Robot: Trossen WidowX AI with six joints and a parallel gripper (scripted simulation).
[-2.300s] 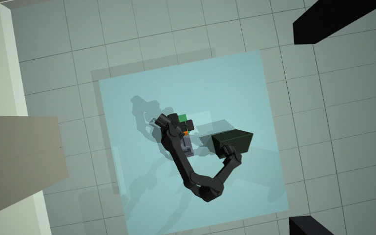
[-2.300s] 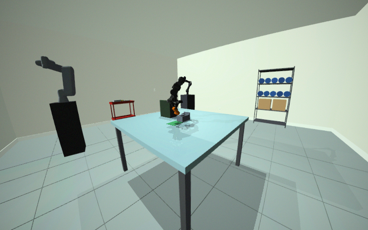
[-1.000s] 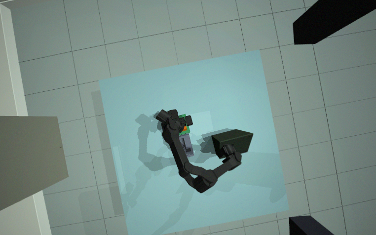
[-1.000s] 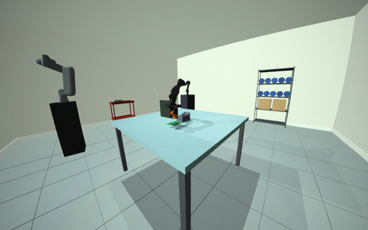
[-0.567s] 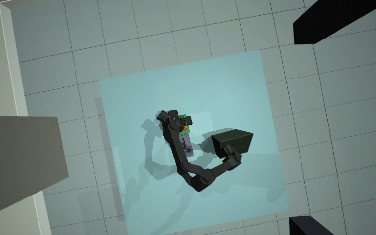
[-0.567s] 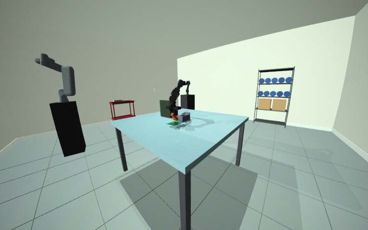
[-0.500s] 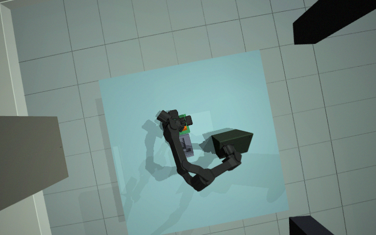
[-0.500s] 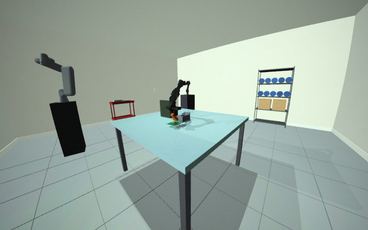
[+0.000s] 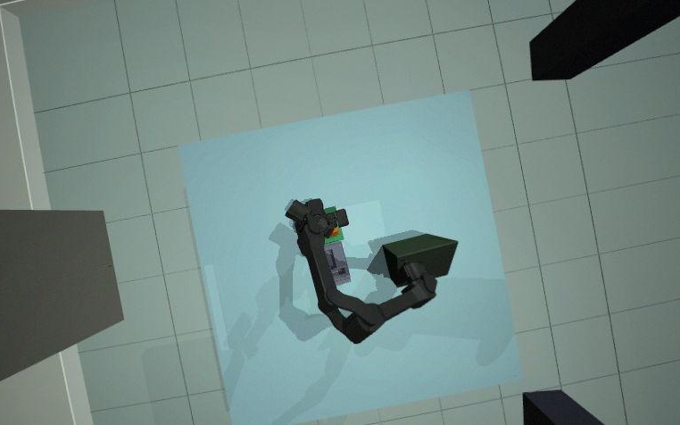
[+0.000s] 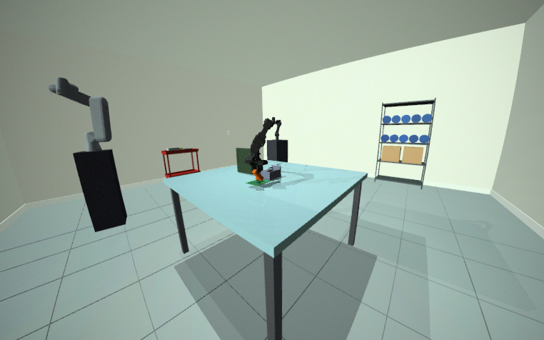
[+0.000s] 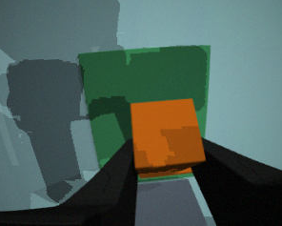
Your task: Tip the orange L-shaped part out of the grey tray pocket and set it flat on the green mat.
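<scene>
The orange L-shaped part (image 9: 335, 231) (image 10: 258, 175) (image 11: 168, 133) is out of the tray and over the green mat (image 9: 334, 239) (image 10: 250, 183) (image 11: 143, 71). My gripper (image 10: 257, 170) (image 11: 160, 143) is shut on it, one dark finger on each side. In the exterior view the part hangs tilted below the fingers, its lower end close above or on the mat; I cannot tell whether it touches. The L-shaped end is not clear to see. The grey tray (image 9: 344, 251) (image 10: 272, 174) (image 11: 168, 204) stands beside the mat, its pocket empty in the top view.
A tall dark green box (image 9: 427, 251) (image 10: 243, 160) stands on the table near the arm's base. The arm's forearm passes over the table beside the tray in the top view. The table (image 9: 410, 147) (image 10: 223, 198) has its edges well away from the mat.
</scene>
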